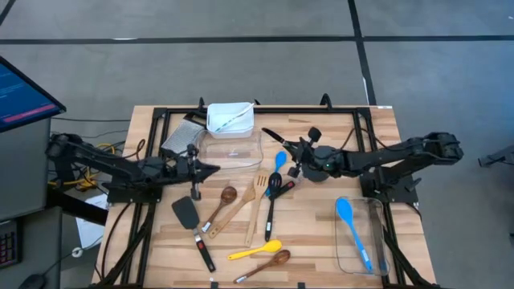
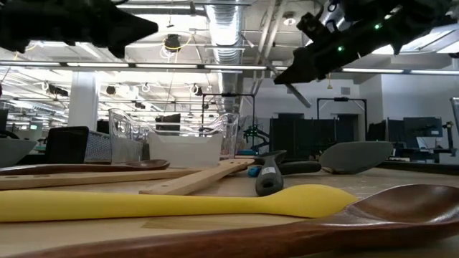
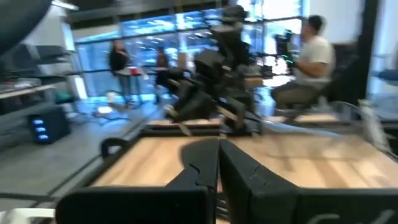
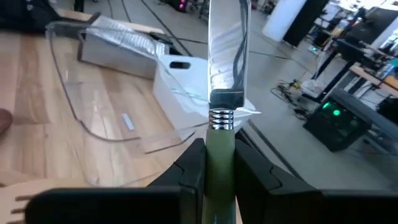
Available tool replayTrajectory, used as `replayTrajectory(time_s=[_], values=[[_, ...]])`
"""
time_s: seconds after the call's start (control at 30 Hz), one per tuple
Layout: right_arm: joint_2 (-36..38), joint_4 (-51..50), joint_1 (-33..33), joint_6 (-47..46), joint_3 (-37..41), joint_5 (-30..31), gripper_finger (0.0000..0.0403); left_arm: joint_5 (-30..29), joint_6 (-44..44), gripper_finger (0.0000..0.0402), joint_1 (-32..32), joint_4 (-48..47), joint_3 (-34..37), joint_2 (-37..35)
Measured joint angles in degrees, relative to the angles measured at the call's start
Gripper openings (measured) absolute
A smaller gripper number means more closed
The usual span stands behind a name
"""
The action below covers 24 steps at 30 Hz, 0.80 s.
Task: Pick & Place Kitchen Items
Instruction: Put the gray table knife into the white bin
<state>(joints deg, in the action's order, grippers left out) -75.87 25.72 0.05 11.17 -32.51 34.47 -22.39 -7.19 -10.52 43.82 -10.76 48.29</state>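
Observation:
My right gripper (image 1: 297, 151) is shut on a small knife (image 1: 275, 136) with a pale green handle, held above the table by the right end of a clear tub (image 1: 233, 149). My left gripper (image 1: 210, 169) hovers shut and empty at the tub's left near corner. On the wood lie a blue spoon (image 1: 279, 161), black utensils (image 1: 272, 191), a wooden slotted turner (image 1: 256, 199), a wooden spoon (image 1: 220, 205), a black spatula (image 1: 189, 213), a yellow spoon (image 1: 254, 250) and another wooden spoon (image 1: 265, 264). My right gripper pinches the knife's green handle (image 4: 219, 157) between its two fingers, just behind the ribbed metal collar. The knife lies along the fingers, and its shiny blade (image 4: 227, 50) sticks out ahead of them. The fingers come from the table's right, nearly level. The knife is lifted clear.
A white tub (image 1: 230, 117) and a metal grater (image 1: 183, 135) stand at the far edge behind the clear tub. A second clear tub (image 1: 358, 238) at the near right holds a blue spoon (image 1: 352, 227). A monitor (image 1: 20, 92) stands off the table's left.

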Motion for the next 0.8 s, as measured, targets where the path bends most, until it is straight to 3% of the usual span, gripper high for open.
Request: replayTrajectory(time_s=[0.23, 0.43, 0.8], values=[[-3.0, 9.3, 0.3, 5.7, 0.0, -1.5, 0.0050, -0.1, 4.6, 0.0012, 7.0, 6.1, -0.3, 5.7], [-3.3, 14.4, 0.3, 8.9, -0.2, -1.6, 0.0050, -0.1, 7.4, 0.0056, 11.2, 6.1, -2.7, 12.0], [-3.4, 16.6, 0.3, 10.8, -1.5, 0.3, 0.0050, 0.2, 7.5, 0.0142, 14.0, 7.7, -16.8, 28.8]])
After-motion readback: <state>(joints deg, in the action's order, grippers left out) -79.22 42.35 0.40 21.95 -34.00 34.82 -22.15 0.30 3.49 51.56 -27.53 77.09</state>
